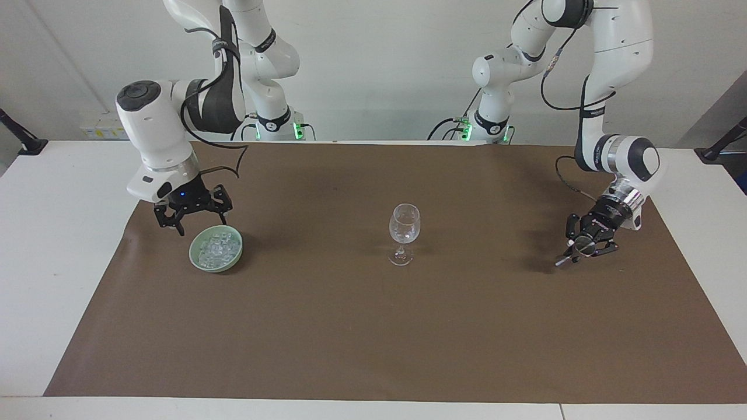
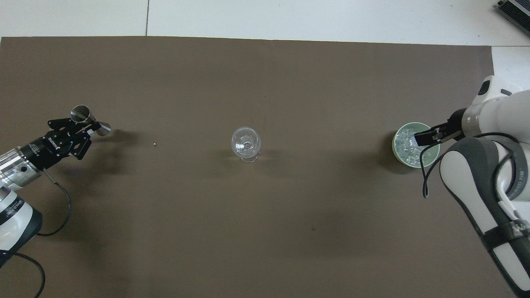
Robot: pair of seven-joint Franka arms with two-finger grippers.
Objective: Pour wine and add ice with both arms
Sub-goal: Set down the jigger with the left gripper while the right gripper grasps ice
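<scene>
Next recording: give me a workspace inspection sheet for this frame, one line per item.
Surface: brown mat on a white table; a tiny speck on the mat.
Job's things: glass upright mid-mat; green bowl of ice toward the right arm's end; steel jigger tilted in the left tool.
Clutter: nothing seen.
Grippers: left tool shut on the jigger, low over the mat at the left arm's end; right tool open, over the bowl's rim.
Cables: black cable loops on both wrists, clear of the things.
Surroundings: white wall; black clamps at the table's ends; grey device at a table corner in the overhead view.
</scene>
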